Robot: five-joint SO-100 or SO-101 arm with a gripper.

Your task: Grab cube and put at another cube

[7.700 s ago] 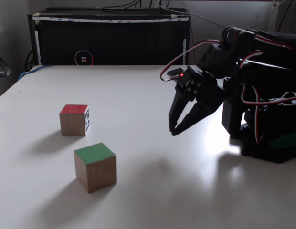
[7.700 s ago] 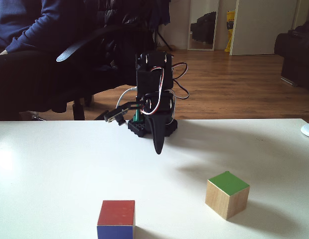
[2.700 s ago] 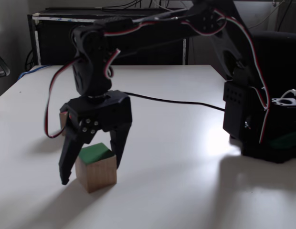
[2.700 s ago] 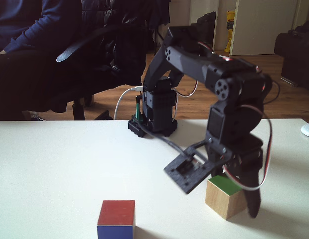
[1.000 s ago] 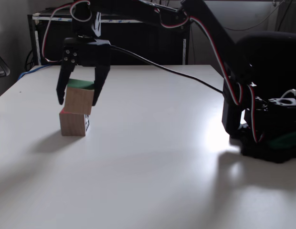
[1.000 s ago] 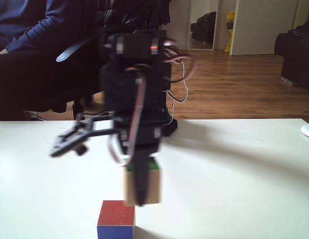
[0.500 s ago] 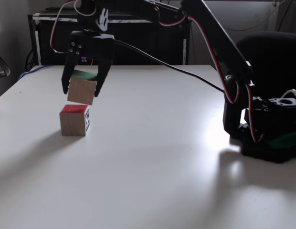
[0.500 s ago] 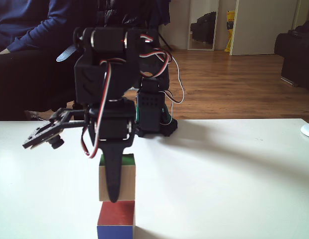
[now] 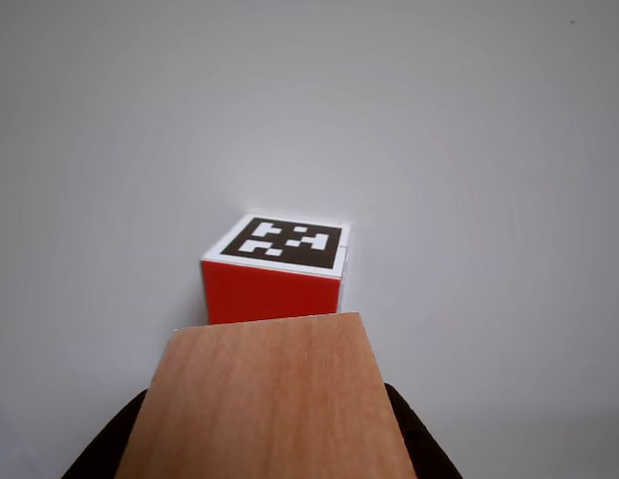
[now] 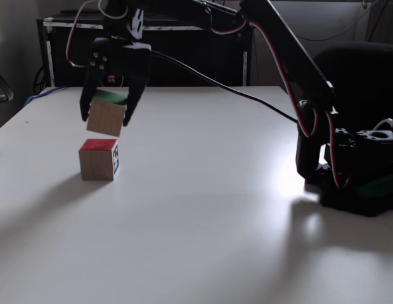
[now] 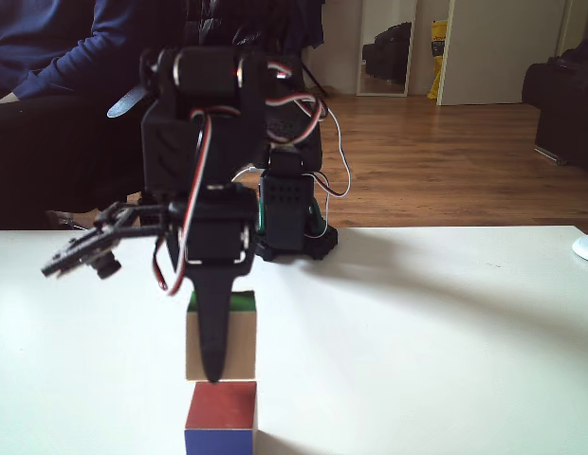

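While gripped [image 10: 105, 119], cube [image 10: 106, 117] above red cube [image 10: 98, 159]

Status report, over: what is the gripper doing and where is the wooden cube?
Gripper shut on wooden cube. Cube held tilted in the air just above red cube, not touching. Nothing in the way.

the wooden cube [image 10: 106, 116] hangs in the air, slightly tilted, green face [image 10: 109, 97] upward, pinched between two dark fingers [image 10: 130, 107]. it sits just above the red cube [image 10: 99, 159] without touching it (a thin gap shows in both fixed views). the red cube rests flat on the white surface [image 10: 203, 209], a black-and-white marker [image 9: 287, 242] on one face, a blue side [image 11: 219, 442] on another.
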